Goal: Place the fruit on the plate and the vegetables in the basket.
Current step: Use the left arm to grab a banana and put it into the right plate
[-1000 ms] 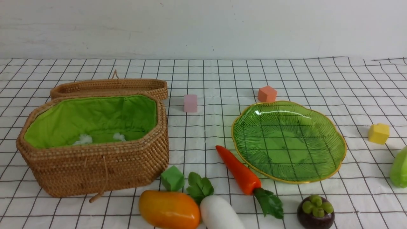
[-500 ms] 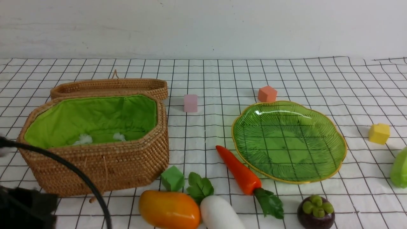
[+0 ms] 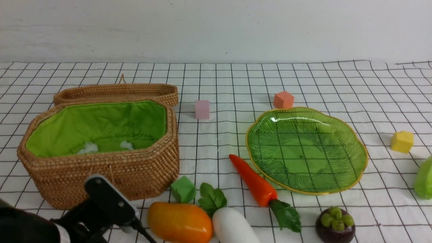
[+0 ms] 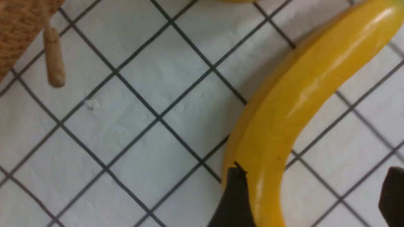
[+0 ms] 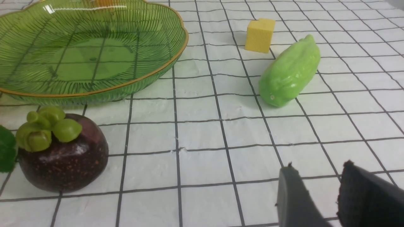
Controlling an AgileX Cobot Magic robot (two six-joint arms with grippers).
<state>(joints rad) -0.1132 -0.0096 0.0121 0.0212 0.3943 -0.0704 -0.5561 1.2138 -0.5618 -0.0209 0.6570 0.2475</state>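
Evidently the banana is glossy toy plastic: light, stiff and probably slippery, so it is best pinched across its thick middle. Its end lies inside the spread left gripper, against one finger and apart from the other, not yet gripped. The arm reaches low, with the basket just beyond the hand.

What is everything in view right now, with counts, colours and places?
Basket: one, brown, left, open.
Plate: one, green, right, empty.
Carrot: one, orange, beside plate's left edge.
Radish: one, white, front centre.
Mango: one, orange-yellow, left of radish.
Mangosteen: one, purple, in front of plate.
Banana: one, yellow, left wrist view only.
Gourd: one, light green, far right.
Cubes: four; pink behind centre, orange behind plate, yellow right, green by basket.
Cloth: one, white with black grid, underneath.
Left gripper: one, black, open, at banana.
Right gripper: one, black, open, over cloth.
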